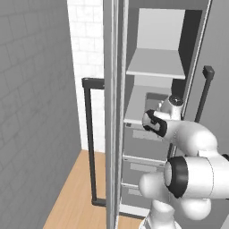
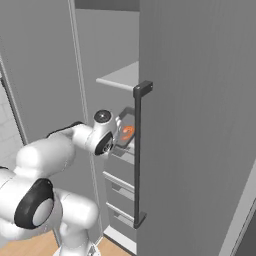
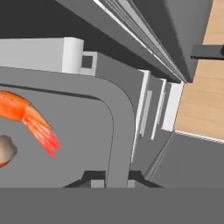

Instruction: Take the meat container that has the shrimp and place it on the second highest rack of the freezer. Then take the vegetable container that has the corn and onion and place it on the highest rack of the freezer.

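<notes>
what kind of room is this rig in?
Most likely a rendered kitchen. A tall grey freezer stands open with white shelves above grey drawers, a grey tray with a shrimp is at the lower shelf, beside white tiled wall and wood floor.

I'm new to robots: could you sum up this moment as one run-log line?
phase: placing | hand: shut on meat container rim | contents: shrimp | location: at freezer second shelf
</notes>
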Controlling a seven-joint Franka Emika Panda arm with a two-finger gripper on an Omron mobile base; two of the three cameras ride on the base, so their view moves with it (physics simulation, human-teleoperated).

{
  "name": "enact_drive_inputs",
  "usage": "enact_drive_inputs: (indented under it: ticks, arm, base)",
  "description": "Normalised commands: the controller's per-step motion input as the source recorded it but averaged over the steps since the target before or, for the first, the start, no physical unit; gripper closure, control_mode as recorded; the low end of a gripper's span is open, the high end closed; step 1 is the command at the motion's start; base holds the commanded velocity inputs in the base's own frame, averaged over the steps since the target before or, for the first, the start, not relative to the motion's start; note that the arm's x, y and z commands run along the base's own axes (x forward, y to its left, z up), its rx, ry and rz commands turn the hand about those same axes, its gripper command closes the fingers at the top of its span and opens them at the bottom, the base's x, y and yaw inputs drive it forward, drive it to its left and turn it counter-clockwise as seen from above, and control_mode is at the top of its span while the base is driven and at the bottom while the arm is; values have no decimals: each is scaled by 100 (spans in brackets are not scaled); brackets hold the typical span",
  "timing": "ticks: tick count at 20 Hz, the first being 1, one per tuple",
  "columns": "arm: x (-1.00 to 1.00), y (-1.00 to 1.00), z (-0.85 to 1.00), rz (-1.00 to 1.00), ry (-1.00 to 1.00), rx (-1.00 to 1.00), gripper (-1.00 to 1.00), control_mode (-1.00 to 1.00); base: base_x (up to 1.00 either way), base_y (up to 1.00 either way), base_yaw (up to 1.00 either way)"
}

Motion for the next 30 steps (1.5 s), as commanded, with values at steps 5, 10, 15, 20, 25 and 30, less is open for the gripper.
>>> enact_drive_inputs:
  ticks: [5,10,15,20,25,30]
  arm:
    - [51,-27,-21,0,0,0,100,-100]
    - [54,-4,-20,0,2,0,100,-100]
    - [51,-9,-25,0,3,0,100,-100]
    - [42,-23,-44,0,-2,0,100,-100]
    - [62,-10,-31,0,0,0,100,-100]
    - [49,-8,-20,0,0,0,100,-100]
  base:
    - [0,0,0]
    - [0,0,0]
    - [0,0,0]
    - [0,0,0]
    - [0,0,0]
    - [0,0,0]
